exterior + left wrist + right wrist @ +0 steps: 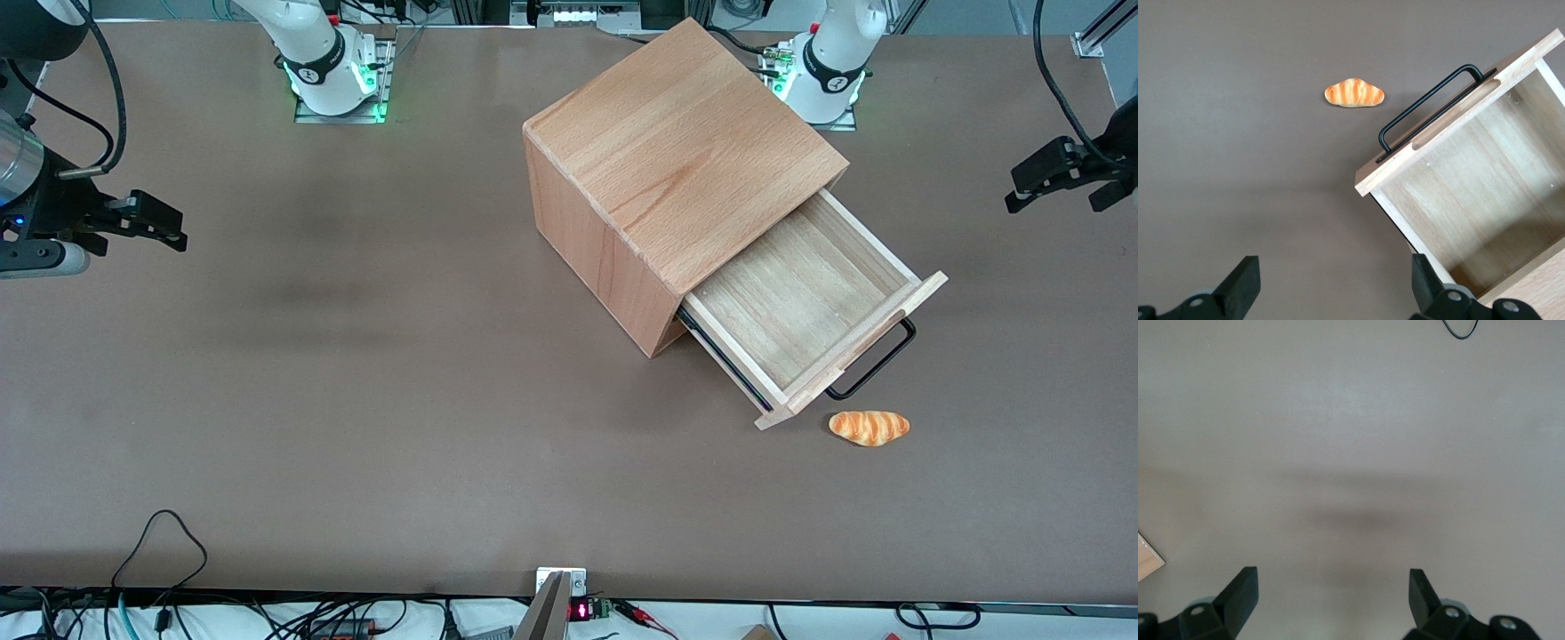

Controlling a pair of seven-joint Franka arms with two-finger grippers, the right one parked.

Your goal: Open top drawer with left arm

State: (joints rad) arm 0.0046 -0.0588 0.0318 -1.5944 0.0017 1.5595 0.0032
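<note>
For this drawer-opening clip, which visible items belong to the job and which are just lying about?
Job: top drawer, pulled out, with its black handle; left gripper, open, up off the table toward the working arm's end.

Lying about: bread roll on the table, in front of the drawer.

Even, bright overhead light — soft shadows under the cabinet; all views sharp, no glare.
</note>
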